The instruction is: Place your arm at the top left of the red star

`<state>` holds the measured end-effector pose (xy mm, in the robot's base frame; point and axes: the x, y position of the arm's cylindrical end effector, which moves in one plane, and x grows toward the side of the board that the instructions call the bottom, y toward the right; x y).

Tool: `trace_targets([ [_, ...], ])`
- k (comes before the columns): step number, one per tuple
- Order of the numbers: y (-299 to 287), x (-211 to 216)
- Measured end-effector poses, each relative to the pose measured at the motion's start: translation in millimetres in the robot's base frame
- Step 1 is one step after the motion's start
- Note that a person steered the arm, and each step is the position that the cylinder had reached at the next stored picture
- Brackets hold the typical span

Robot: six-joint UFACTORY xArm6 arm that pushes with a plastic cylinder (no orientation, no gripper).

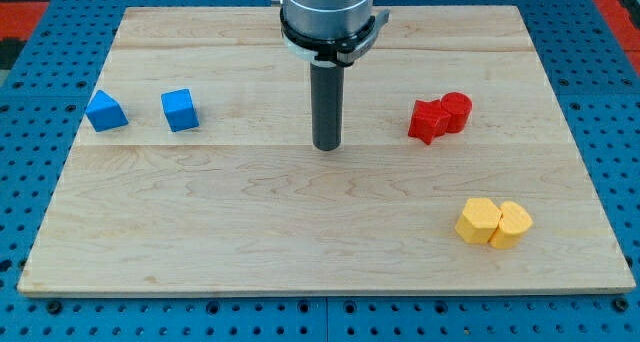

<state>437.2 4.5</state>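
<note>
The red star [428,121] lies on the wooden board [300,232] at the view's right, touching a red cylinder [456,111] on its right side. My tip [327,147] rests on the board near the middle, well to the left of the red star and slightly below its level. Nothing touches the tip.
Two blue blocks lie at the view's left: a blue wedge-like block [106,112] and a blue cube [180,110]. Two yellow blocks [479,220] [511,223] sit touching at the lower right. The board lies on a blue pegboard surface [20,132].
</note>
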Motion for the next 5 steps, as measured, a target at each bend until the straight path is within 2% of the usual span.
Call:
trace_targets([
  [2,15.5,-54.5],
  [3,61.4,-80.3],
  [5,74.9,-83.7],
])
